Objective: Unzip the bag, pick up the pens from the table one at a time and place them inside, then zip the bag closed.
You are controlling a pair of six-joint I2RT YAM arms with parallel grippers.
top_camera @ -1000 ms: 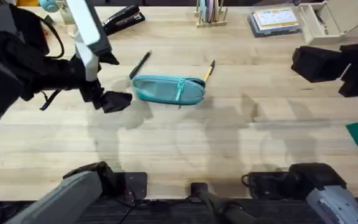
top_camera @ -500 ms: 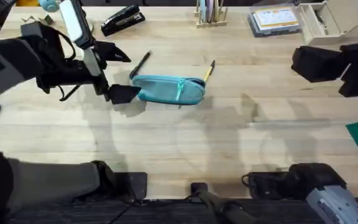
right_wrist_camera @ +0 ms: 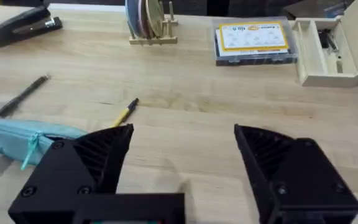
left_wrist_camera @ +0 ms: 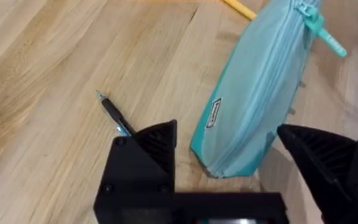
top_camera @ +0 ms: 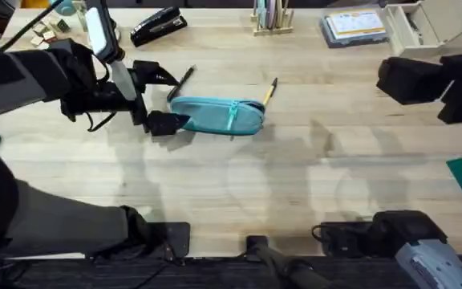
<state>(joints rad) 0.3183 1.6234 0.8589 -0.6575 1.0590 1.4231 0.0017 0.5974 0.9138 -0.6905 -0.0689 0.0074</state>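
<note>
**Left jaws straddle the end of the partly open teal bag**

In the overhead view the teal bag (top_camera: 217,116) lies lengthwise on the pale wood surface (top_camera: 239,185), a little above and left of the frame's centre, its zipper partly open and the pale pull strap (top_camera: 232,115) draped across its middle. The left gripper (top_camera: 158,99) reaches in from the left edge of the frame, its jaws spread wide, one finger above and one below the bag's left end. The left wrist view confirms this: the bag's end (left_wrist_camera: 253,106) sits between the two black fingers (left_wrist_camera: 143,163), with no clear contact on either side.

The black pen (top_camera: 181,83) lies at a slant just above the bag's left end, close to the upper finger; in the left wrist view its tip (left_wrist_camera: 113,114) lies right beside one finger. The yellow-orange pen (top_camera: 269,91) rests against the bag's upper right end, its black tip pointing up and right.

The right gripper (top_camera: 431,80) hangs at the right edge of the overhead frame, well apart from the bag. The right wrist view shows its jaws (right_wrist_camera: 185,165) wide and holding nothing, above bare surface.

A black stapler (top_camera: 158,24) lies at the top left, a wooden rack of pastel discs (top_camera: 270,19) at the top centre, and a flat box (top_camera: 354,26) to the right of it.
</note>
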